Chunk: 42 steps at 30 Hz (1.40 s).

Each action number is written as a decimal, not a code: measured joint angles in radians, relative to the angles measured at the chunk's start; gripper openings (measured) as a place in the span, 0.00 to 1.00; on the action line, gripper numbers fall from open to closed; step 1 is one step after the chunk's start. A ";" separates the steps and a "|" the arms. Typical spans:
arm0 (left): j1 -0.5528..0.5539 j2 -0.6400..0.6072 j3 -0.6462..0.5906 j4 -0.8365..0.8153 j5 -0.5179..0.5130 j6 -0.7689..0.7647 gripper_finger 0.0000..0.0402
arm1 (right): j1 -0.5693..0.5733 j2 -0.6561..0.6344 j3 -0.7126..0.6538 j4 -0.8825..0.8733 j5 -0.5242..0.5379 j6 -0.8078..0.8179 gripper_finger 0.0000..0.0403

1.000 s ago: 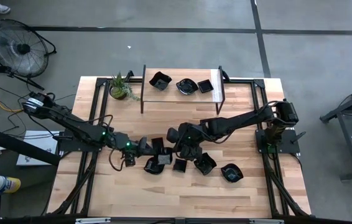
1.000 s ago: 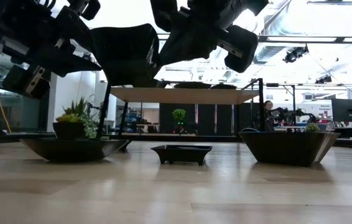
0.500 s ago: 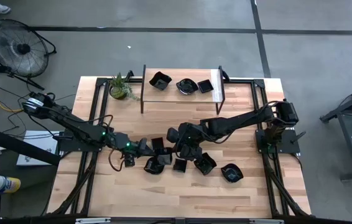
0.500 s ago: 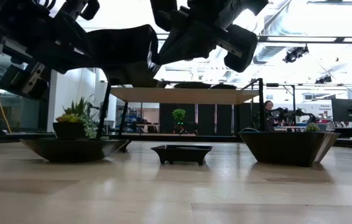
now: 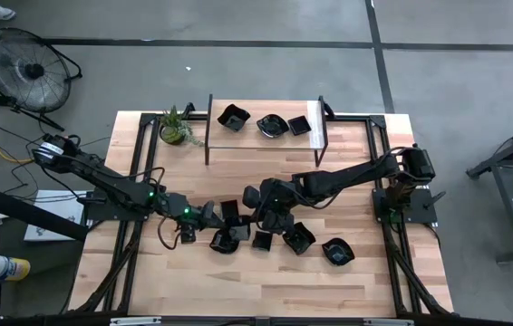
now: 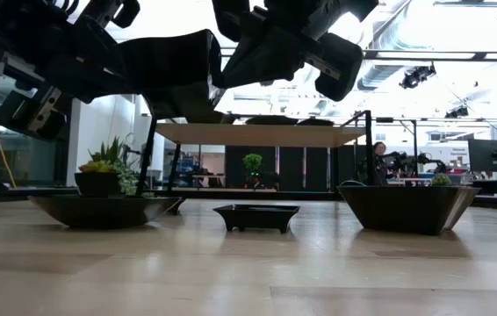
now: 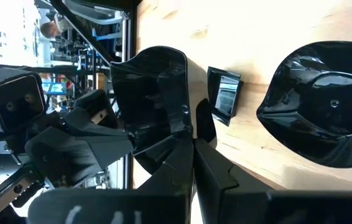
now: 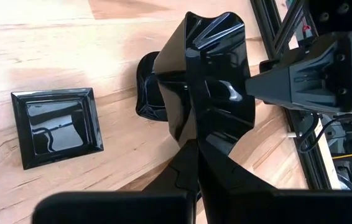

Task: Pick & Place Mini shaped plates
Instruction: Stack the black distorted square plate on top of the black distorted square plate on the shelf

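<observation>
Two grippers clamped on one black mini plate (image 5: 231,211) held mid-air over table centre | left gripper (image 5: 217,214) pinching its rim | right gripper (image 5: 255,214) gripping opposite edge | step: handover between arms, judged | next: release one side, carry toward shelf (image 5: 266,145) | four plates on table (image 5: 347,281) below

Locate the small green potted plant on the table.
High view: the small green potted plant stands at the wooden table's far left corner, just left of the raised shelf holding three glossy black dishes.
</observation>
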 joint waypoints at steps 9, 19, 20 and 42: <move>0.000 0.000 0.000 0.007 -0.003 0.001 0.00 | 0.012 0.000 0.000 0.006 0.009 0.008 0.16; 0.000 0.000 0.000 0.001 -0.012 0.001 0.00 | 0.051 -0.002 0.000 -0.001 0.192 0.011 0.36; 0.000 0.000 0.000 0.001 -0.014 0.001 0.00 | 0.053 -0.006 0.000 -0.001 0.193 0.014 0.36; 0.026 -0.005 0.084 -0.214 -0.097 0.017 0.00 | 0.047 -0.181 0.000 -0.161 0.490 0.359 0.36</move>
